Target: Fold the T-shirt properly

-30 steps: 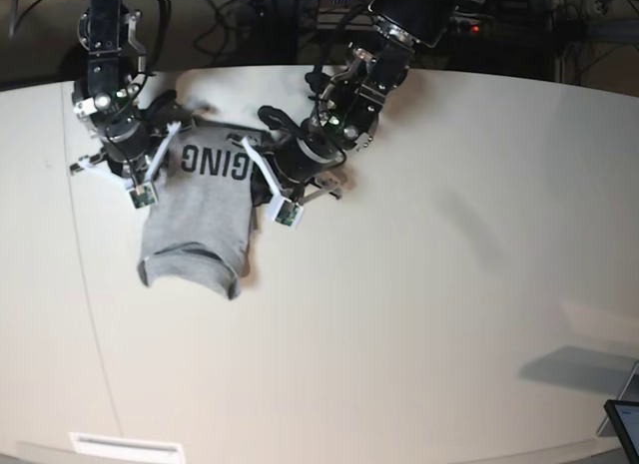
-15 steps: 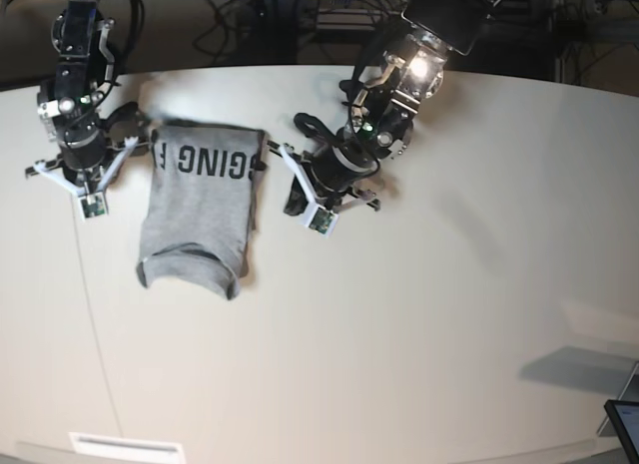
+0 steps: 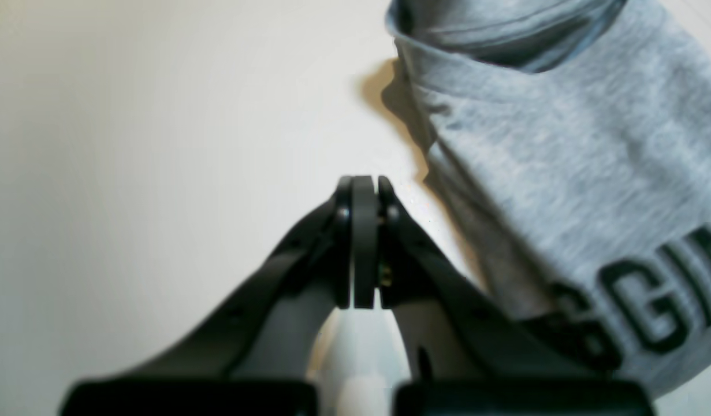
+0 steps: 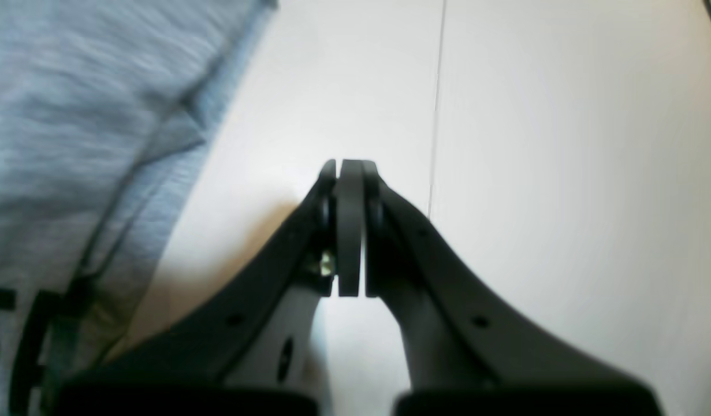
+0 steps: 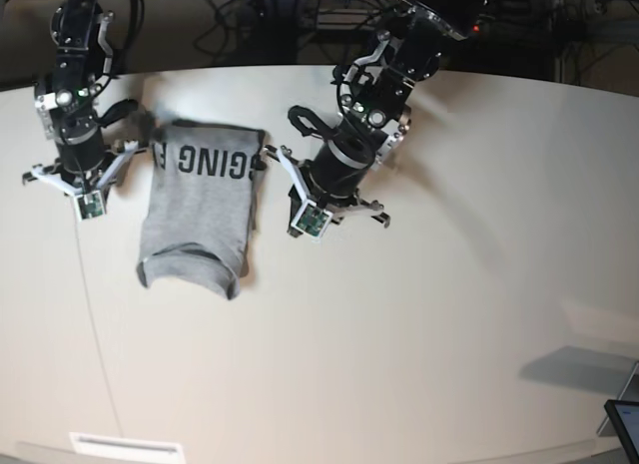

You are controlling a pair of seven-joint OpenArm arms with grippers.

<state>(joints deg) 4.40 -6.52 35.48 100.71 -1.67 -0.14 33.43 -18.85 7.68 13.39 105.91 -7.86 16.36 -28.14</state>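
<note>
The heather-grey T-shirt point(image 5: 200, 210) lies folded into a narrow strip on the white table point(image 5: 419, 314), black lettering "GING" facing up near its far end. My left gripper point(image 5: 324, 197) is shut and empty, just right of the shirt. In the left wrist view the shut gripper point(image 3: 361, 185) hovers over bare table with the shirt point(image 3: 563, 144) to its right. My right gripper point(image 5: 77, 177) is shut and empty, left of the shirt. In the right wrist view the gripper point(image 4: 349, 167) is over bare table with the shirt point(image 4: 72, 115) to its left.
A thin seam point(image 4: 436, 115) runs across the table point(image 5: 85, 284) near the right gripper. A dark screen corner point(image 5: 624, 424) sits at the front right edge. A white label point(image 5: 125, 446) lies at the front left. Cables and dark gear stand behind the table.
Both grippers were at the shirt's far corners a second ago. They have lifted and moved outward to either side. The shirt's lettered end now lies flat.
</note>
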